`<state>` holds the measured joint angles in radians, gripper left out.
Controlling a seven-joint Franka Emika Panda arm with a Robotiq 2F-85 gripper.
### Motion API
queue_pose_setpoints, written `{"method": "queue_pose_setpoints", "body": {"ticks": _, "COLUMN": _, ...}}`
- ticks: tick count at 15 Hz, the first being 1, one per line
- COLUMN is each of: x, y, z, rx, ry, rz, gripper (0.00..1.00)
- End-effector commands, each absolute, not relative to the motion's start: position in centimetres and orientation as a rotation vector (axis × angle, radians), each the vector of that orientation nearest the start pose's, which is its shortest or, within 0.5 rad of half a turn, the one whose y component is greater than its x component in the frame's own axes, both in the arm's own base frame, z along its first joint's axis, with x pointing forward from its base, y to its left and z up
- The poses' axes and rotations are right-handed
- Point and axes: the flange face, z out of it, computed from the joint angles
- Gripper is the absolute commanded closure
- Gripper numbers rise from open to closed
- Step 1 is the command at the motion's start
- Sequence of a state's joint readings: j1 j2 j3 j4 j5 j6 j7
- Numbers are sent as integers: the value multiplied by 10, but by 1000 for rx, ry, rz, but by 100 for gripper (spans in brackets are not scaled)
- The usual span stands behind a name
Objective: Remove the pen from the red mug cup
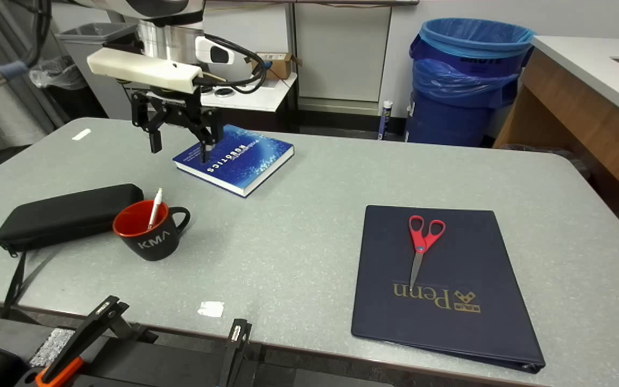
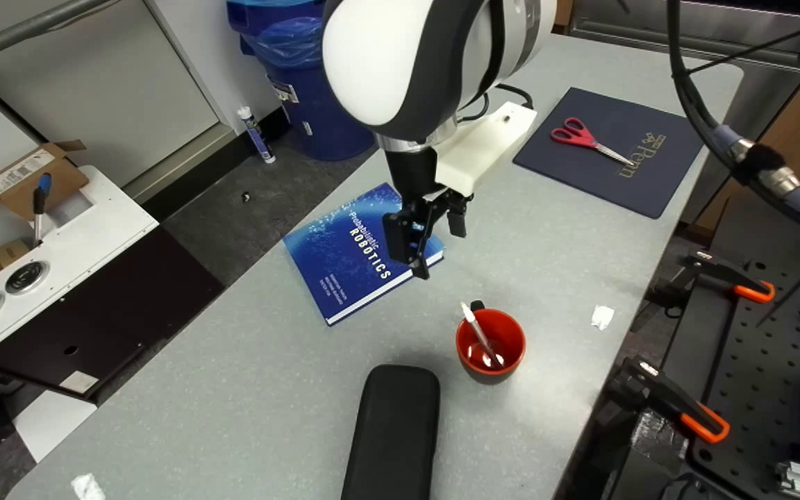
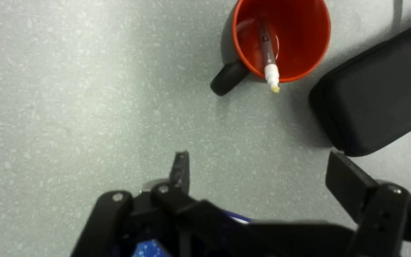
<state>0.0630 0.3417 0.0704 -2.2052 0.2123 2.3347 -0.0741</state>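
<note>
Whitish pen (image 3: 268,53) aslant in red mug (image 3: 303,39), apart fr pincer (image 1: 180,153) w/ jaws spread

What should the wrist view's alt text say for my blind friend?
A pen leans inside a red-lined mug, its white end poking past the rim. At the bottom, the robot's gripper is open and empty; a black case lies at right on the grey table.
</note>
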Motion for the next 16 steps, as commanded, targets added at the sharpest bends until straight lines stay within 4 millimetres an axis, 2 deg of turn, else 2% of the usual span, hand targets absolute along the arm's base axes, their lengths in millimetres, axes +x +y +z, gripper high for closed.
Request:
{"method": "queue_pose_setpoints", "body": {"ticks": 1, "x": 525, "y": 74, "z": 210, "rx": -2970, "ry": -61, "rz": 326, "gripper": 0}}
{"method": "queue_pose_setpoints", "body": {"ticks": 4, "x": 526, "y": 74, "z": 211, "rx": -2966, "ry": -53, "rz": 318, "gripper": 0}}
{"method": "queue_pose_setpoints", "body": {"ticks": 8, "x": 526, "y": 109, "z": 181, "rx": -2960, "ry": -166, "rz": 373, "gripper": 0}}
{"method": "queue_pose_setpoints", "body": {"ticks": 12, "x": 516, "y": 132, "z": 161, "rx": -2950, "ry": -223, "rz": 461, "gripper": 0}}
{"method": "queue_pose_setpoints", "body": {"ticks": 16, "x": 498, "y": 140, "z": 152, "rx": -2952, "ry": -244, "rz": 527, "gripper": 0}}
